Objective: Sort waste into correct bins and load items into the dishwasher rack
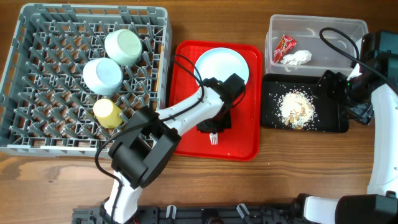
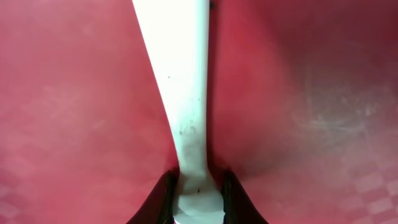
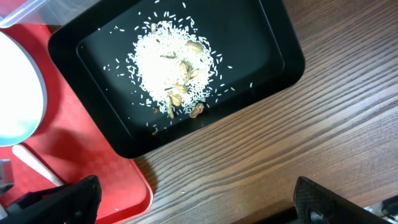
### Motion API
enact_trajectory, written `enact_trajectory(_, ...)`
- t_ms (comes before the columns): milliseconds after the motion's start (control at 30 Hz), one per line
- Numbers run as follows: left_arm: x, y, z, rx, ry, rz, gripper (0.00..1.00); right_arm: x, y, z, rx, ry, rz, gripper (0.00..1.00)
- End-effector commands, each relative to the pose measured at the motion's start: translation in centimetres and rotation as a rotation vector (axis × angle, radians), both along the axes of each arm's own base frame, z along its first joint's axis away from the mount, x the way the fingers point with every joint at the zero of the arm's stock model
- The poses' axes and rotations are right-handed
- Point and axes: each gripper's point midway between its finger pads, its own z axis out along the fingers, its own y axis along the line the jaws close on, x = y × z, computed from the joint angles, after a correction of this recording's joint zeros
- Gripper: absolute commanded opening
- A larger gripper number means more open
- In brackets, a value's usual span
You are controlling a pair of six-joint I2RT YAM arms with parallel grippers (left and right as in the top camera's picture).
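Note:
My left gripper (image 1: pixel 214 124) is down on the red tray (image 1: pixel 245 146), shut on the white fork (image 1: pixel 213 138). In the left wrist view its jaws (image 2: pixel 198 193) pinch the fork's handle (image 2: pixel 183 93), which lies on the tray. The white plate (image 1: pixel 222 65) lies on the tray behind it. Two mint bowls (image 1: pixel 124 46) (image 1: pixel 102 74) and the yellow cup (image 1: pixel 107 112) sit in the grey rack (image 1: pixel 37 137). The clear tub (image 1: pixel 317 25) holds the red sachet (image 1: pixel 285 45) and napkin (image 1: pixel 297 58). The black tray (image 1: pixel 329 121) holds rice crumbs (image 1: pixel 296 109). My right gripper (image 3: pixel 196 202) is open and empty above the wooden table beside the black tray (image 3: pixel 261 37). The wooden stick is out of view.
The red tray (image 3: pixel 93 155) lies between the rack and the black tray. The right arm (image 1: pixel 373 81) reaches over the table's right side near the tub. The plate's edge (image 3: pixel 18 93) shows in the right wrist view.

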Motion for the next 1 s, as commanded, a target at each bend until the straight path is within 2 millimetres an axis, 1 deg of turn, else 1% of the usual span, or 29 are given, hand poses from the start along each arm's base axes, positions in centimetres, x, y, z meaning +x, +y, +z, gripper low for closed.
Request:
enact_trajectory(0,2.0,2.5,2.5,0.014,-0.086,0.057,0.14,0.1,-0.1,0.9,-0.009,-0.034,0.007,1.00)
enact_trajectory(33,2.8,2.8,4.1,-0.014,-0.124,0.026,0.14,0.2,-0.1,0.9,-0.009,-0.034,0.007,1.00)
enact_trajectory(100,3.6,3.4,6.0,-0.044,-0.165,-0.003,0.14,0.2,-0.1,0.9,-0.009,-0.036,0.007,1.00)
enact_trajectory(233,5.9,6.2,9.7,-0.056,-0.275,-0.052,0.13,0.2,-0.1,0.9,-0.012,-0.038,0.022,1.00)
enact_trajectory(300,7.5,8.9,12.1,-0.033,-0.356,-0.072,0.10,0.3,-0.1,0.9,-0.012,-0.038,0.022,1.00)
enact_trajectory(400,9.9,13.1,15.0,-0.010,-0.465,-0.083,0.04,0.3,-0.1,0.9,-0.012,-0.038,0.022,1.00)
enact_trajectory(467,12.0,16.1,16.0,0.007,-0.525,-0.074,0.04,0.3,-0.1,0.9,-0.012,-0.038,0.022,1.00)
enact_trajectory(533,13.0,18.0,16.2,0.019,-0.544,-0.041,0.04,0.2,-0.1,0.9,-0.012,-0.037,0.022,1.00)
enact_trajectory(600,13.2,18.8,16.2,0.011,-0.543,-0.017,0.04,0.2,-0.1,0.9,-0.011,-0.037,0.022,1.00)
enact_trajectory(667,13.1,18.3,16.1,-0.026,-0.535,-0.022,0.04,0.3,-0.1,0.9,-0.012,-0.038,0.022,0.99)
enact_trajectory(767,12.7,16.6,16.1,-0.101,-0.518,-0.046,0.05,0.2,-0.1,0.9,-0.011,-0.037,0.022,1.00)
enact_trajectory(833,12.5,15.7,16.1,-0.129,-0.511,-0.059,0.13,0.2,-0.1,0.9,-0.012,-0.038,0.021,1.00)
enact_trajectory(867,12.4,15.6,16.1,-0.131,-0.510,-0.064,0.14,0.2,-0.1,0.9,-0.012,-0.038,0.021,1.00)
enact_trajectory(900,12.2,15.2,16.1,-0.134,-0.506,-0.074,0.21,0.2,-0.1,0.9,-0.012,-0.037,0.022,1.00)
enact_trajectory(967,11.6,13.7,16.0,-0.171,-0.493,-0.106,0.46,0.2,-0.1,0.9,-0.012,-0.038,0.021,1.00)
